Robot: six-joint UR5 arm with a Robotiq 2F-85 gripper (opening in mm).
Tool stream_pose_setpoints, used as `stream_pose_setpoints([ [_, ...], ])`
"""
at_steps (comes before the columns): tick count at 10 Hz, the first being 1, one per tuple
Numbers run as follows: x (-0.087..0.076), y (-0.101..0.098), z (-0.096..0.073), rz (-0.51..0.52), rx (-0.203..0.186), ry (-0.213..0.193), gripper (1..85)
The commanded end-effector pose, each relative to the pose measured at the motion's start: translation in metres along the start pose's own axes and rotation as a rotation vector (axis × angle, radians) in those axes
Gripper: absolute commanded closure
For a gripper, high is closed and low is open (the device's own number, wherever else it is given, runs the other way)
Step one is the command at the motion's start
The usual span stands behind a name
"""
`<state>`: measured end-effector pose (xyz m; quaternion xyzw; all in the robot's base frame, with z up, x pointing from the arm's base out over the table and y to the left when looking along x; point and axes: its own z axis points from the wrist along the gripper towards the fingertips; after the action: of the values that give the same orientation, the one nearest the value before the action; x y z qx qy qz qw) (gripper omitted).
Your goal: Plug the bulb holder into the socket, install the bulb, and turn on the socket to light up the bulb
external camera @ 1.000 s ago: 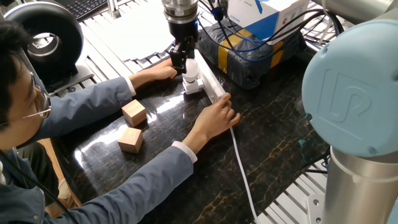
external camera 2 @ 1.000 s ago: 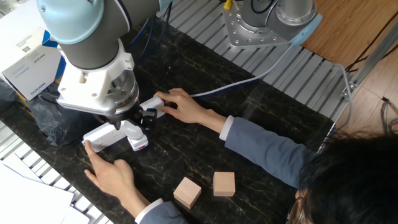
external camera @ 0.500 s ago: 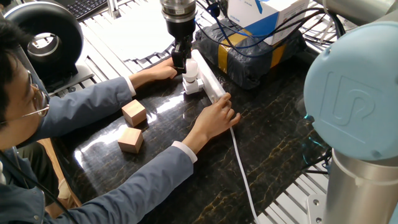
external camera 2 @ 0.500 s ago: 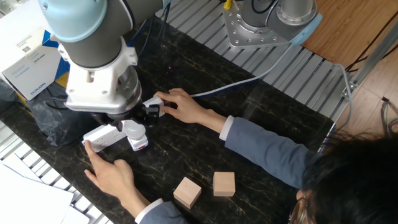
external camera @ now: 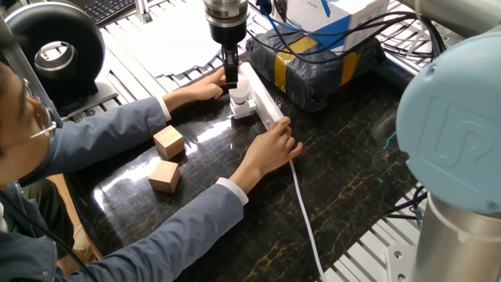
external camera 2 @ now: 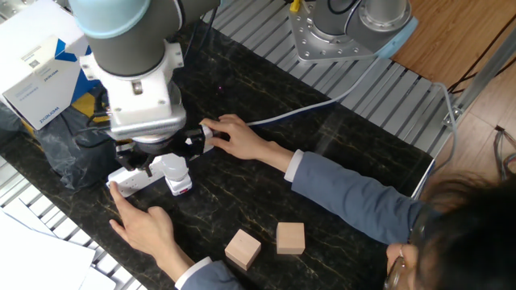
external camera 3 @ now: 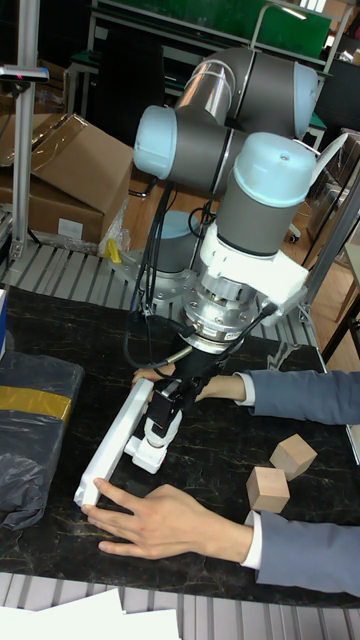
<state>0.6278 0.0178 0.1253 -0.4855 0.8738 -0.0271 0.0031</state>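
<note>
Tall fixed view: a grey-and-blue robot arm reaches down over a dark marbled counter (external camera 3: 60,310). Its end effector (external camera 3: 165,400) sits at the white bulb (external camera 3: 161,428), which stands upright in the bulb holder (external camera 3: 145,456), a small white cube plugged in against the side of the socket (external camera 3: 112,450). The socket is a long white power strip lying on the counter. The black fingers (external camera: 231,72) are at the top of the bulb, but whether they actually grip it cannot be told. One fixed view shows a seated person pressing one hand (external camera: 272,146) on the cable end of the socket and the other hand (external camera: 205,88) at its far end, probably to keep it from sliding or twisting while the bulb is screwed in. Two wooden cubes (external camera: 167,142) lie close together, unused. The bulb appears unlit.
</note>
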Motion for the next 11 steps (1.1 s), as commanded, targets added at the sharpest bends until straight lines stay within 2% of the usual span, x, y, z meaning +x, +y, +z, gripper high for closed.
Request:
stream_pose_setpoints([
  [1, 0.001, 0.007, 0.000, -0.104, 0.001, -0.037, 23.7],
  [4, 0.003, 0.008, 0.000, -0.156, 0.000, -0.043, 23.7],
  [6, 0.006, 0.010, 0.006, -0.190, -0.018, -0.070, 23.7],
  [7, 0.008, 0.015, 0.010, -0.209, -0.045, -0.075, 23.3],
  [10, 0.008, 0.014, 0.013, -0.226, -0.046, -0.068, 22.0],
  [11, 0.011, 0.015, 0.014, -0.236, -0.053, -0.054, 22.7],
])
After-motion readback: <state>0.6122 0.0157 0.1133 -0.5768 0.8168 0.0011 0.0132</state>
